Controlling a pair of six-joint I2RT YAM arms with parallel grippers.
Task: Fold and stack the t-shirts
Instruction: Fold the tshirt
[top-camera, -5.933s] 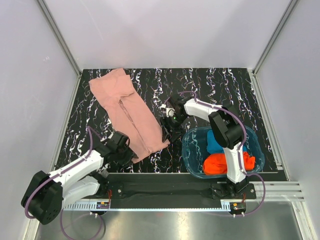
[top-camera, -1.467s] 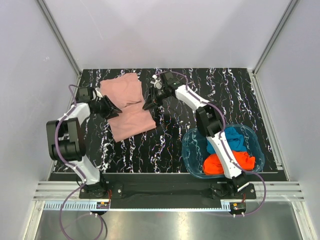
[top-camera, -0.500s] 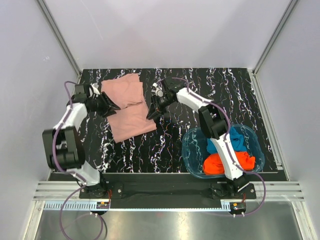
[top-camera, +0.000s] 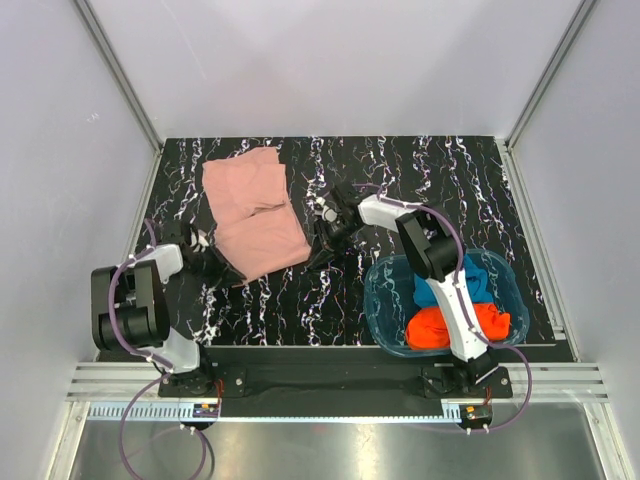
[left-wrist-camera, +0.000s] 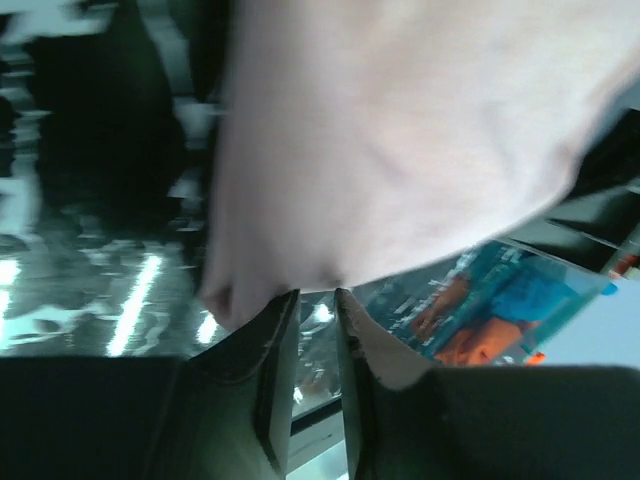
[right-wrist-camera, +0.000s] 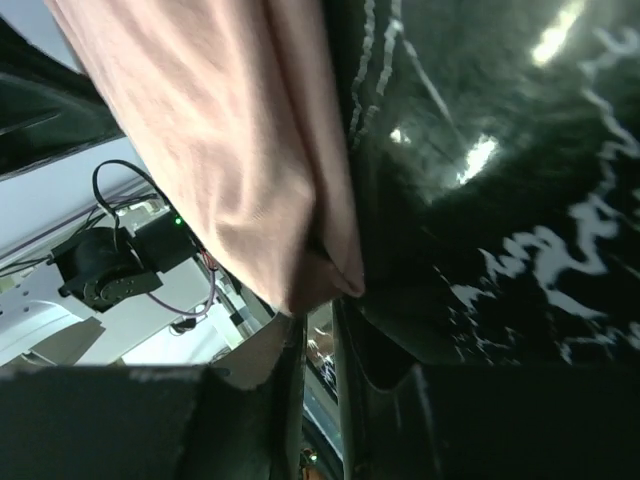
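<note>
The dusty-pink t-shirt (top-camera: 257, 215) lies folded on the black marbled table, left of centre. My left gripper (top-camera: 220, 268) is at its near-left corner. In the left wrist view (left-wrist-camera: 318, 292) the jaws are almost closed, with the pink cloth's (left-wrist-camera: 400, 130) edge just beyond the tips. My right gripper (top-camera: 320, 240) is at the near-right corner. In the right wrist view (right-wrist-camera: 318, 310) its jaws are nearly closed at a pink cloth (right-wrist-camera: 240, 150) corner. The blue t-shirt (top-camera: 468, 276) and the orange-red t-shirt (top-camera: 445, 326) lie in the tub.
The translucent blue plastic tub (top-camera: 378, 300) stands at the near right, close to my right arm; it also shows in the left wrist view (left-wrist-camera: 545, 275). White walls and metal rails border the table.
Both grippers have moved from the shirt's middle toward me to its near corners. The long shirt from the oldest frame now lies with its near part folded up; its outline has barely shifted lately.
</note>
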